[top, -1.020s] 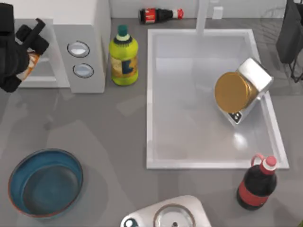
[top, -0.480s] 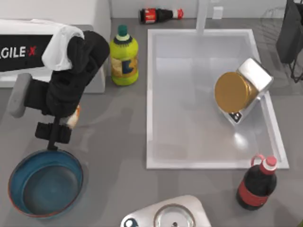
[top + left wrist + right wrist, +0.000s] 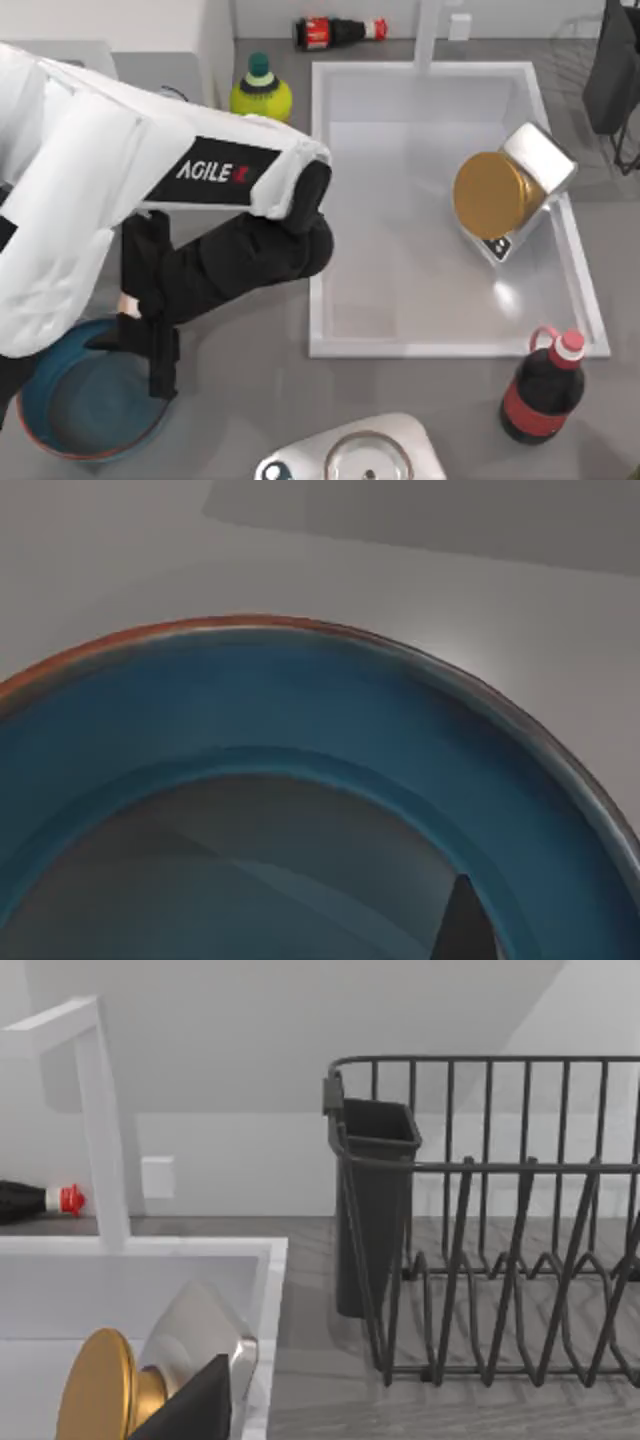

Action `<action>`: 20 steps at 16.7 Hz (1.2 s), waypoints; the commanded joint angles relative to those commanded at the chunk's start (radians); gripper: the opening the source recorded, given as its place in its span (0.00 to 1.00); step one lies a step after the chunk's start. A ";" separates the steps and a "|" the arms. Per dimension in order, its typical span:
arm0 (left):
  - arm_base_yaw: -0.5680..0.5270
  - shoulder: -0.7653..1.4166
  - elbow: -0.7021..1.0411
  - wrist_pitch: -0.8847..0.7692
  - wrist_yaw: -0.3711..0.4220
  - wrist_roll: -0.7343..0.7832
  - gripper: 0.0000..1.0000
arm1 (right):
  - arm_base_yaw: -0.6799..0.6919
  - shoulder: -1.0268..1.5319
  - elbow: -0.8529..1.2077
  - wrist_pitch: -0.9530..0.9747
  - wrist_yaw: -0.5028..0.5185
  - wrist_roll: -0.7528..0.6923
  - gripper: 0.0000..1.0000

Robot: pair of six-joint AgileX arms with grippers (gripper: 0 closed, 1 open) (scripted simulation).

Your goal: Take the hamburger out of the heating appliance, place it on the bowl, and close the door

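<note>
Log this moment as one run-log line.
stage: carry to bowl | left gripper: over bowl | hamburger: barely visible at gripper | right arm: parked near dish rack

White letters "AGILE" followed by a red "X" stood on a black band of the left arm (image 3: pixel 215 172), left of centre in the top view. No other text was legible.

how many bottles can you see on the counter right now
3. A dark red-capped bottle stands near the sink's front right corner, a dark bottle lies on its side behind the sink, and a yellow-green bottle stands left of the sink, partly covered by the left arm, which could hide more.
</note>
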 joint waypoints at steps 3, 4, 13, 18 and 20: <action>-0.053 0.076 0.006 -0.136 -0.039 -0.156 0.00 | 0.000 0.000 0.000 0.000 0.000 0.000 1.00; -0.064 0.093 0.007 -0.164 -0.047 -0.188 0.00 | 0.000 0.000 0.000 0.000 0.000 0.000 1.00; -0.069 0.127 0.032 -0.170 -0.064 -0.234 0.00 | 0.000 0.000 0.000 0.000 0.000 0.000 1.00; -0.055 0.110 -0.001 -0.141 -0.082 -0.234 0.00 | 0.000 0.000 0.000 0.000 0.000 0.000 1.00; -0.045 0.100 -0.024 -0.120 -0.094 -0.230 0.00 | 0.000 0.000 0.000 0.000 0.000 0.000 1.00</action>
